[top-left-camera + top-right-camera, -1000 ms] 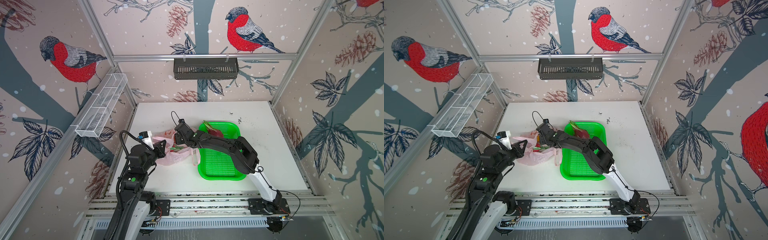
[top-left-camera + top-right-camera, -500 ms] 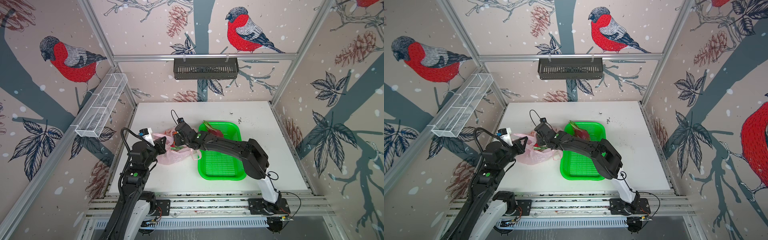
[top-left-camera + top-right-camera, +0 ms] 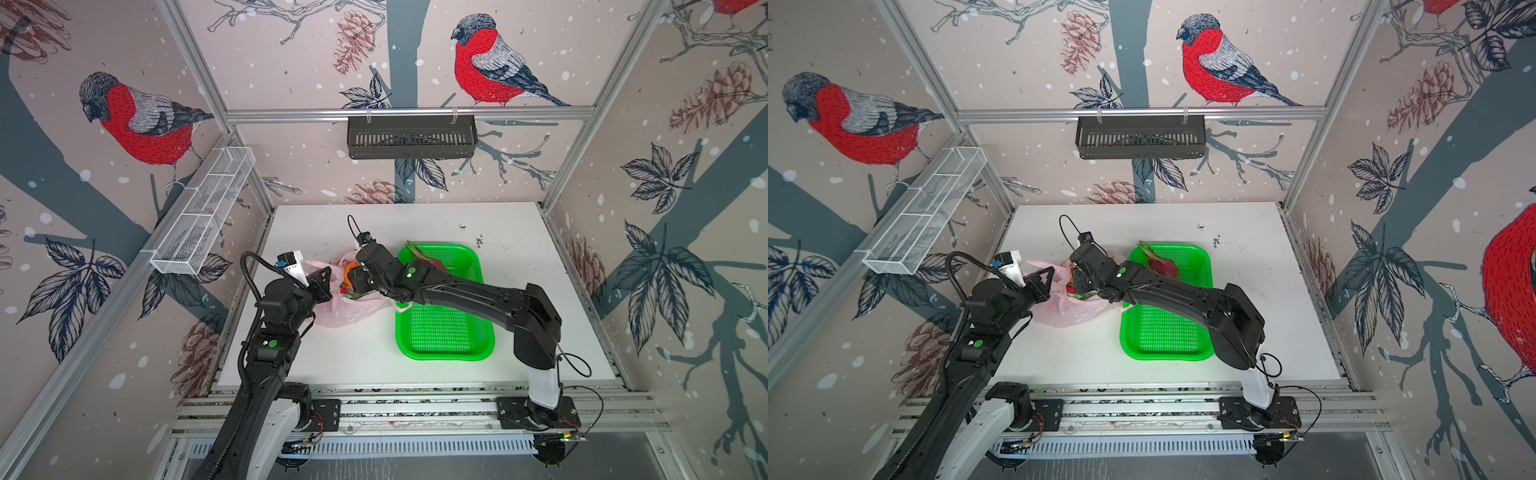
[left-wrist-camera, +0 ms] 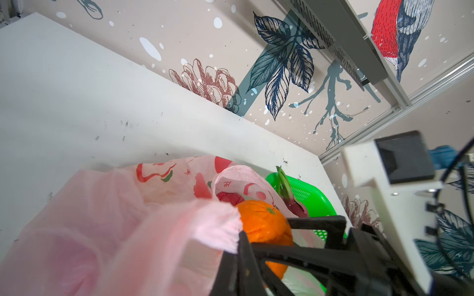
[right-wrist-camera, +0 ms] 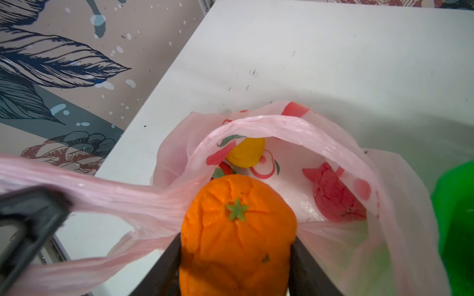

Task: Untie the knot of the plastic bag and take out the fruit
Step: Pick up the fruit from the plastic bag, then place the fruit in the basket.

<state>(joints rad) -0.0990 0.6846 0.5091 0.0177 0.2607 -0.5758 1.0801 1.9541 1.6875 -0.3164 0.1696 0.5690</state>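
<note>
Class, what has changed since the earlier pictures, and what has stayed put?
The right arm's elbow swung right, past the edge of the tray. The right hand stayed shut on the orange at the mouth of the plastic bag; the left hand still pinches its handle. Tray and dragon fruit: unmoved.

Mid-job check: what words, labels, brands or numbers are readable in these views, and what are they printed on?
Nothing here can be read for certain.
Pink bag: a few small red printed characters among the red and green picture marks, too small and blurred to read.
Green tray: no writing visible.
</note>
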